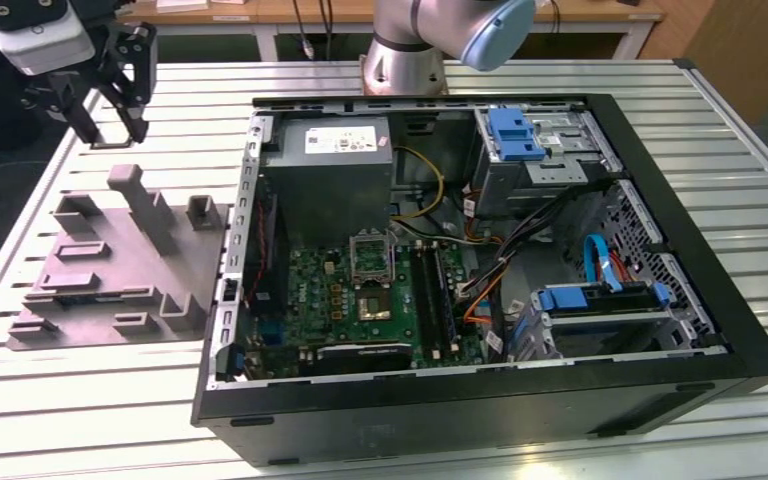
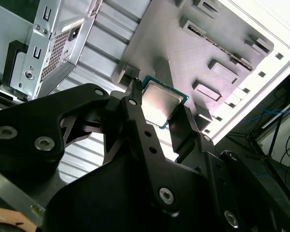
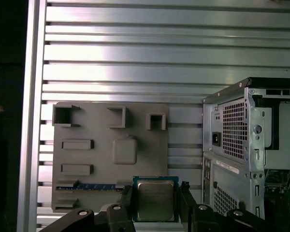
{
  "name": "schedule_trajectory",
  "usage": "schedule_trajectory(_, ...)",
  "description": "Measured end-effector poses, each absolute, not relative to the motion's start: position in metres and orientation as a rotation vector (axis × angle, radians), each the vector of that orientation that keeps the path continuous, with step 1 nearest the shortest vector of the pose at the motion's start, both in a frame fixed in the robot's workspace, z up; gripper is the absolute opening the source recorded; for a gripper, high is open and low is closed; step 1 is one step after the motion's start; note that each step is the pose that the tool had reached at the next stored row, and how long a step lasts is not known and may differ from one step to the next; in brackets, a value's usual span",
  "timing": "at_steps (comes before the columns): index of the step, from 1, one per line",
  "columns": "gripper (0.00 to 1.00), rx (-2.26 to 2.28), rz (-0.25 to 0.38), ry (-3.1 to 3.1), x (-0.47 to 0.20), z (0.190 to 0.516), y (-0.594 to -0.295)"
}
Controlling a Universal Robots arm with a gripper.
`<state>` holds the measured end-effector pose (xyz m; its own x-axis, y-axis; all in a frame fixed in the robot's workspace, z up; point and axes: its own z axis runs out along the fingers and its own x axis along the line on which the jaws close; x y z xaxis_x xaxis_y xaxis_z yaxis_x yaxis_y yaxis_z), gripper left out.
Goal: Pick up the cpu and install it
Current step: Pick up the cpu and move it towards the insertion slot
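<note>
My claw [image 1: 111,135] hangs at the exterior view's left, raised clear of the grey fixture tray [image 1: 104,270] that lies on the slatted metal surface [image 1: 77,400]. Claw is clenched on the cpu: in both wrist views the chip [image 3: 155,200] [image 2: 162,101] sits between the two black fingers [image 3: 127,194], pinched at opposite edges, with its silvery top and green rim facing the cameras. It is off the tray and in the air. In the first wrist view the tray [image 3: 96,159] is below the chip, with its small pockets and blocks showing. The open computer case [image 1: 491,250] lies just beside the tray on the exterior view's right, with a clear gap of slatted metal between them. The green motherboard [image 1: 357,290] is inside it, well apart from the claw. The case's rear panel [image 3: 241,140] with its vent grille shows in the first wrist view.
</note>
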<state>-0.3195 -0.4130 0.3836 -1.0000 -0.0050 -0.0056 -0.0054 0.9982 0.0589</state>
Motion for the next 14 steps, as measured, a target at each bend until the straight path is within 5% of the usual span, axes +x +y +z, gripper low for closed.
schedule_trajectory(14, 0.47, -0.008, 0.092, 3.135, -0.3132, 0.3834, -0.4131)
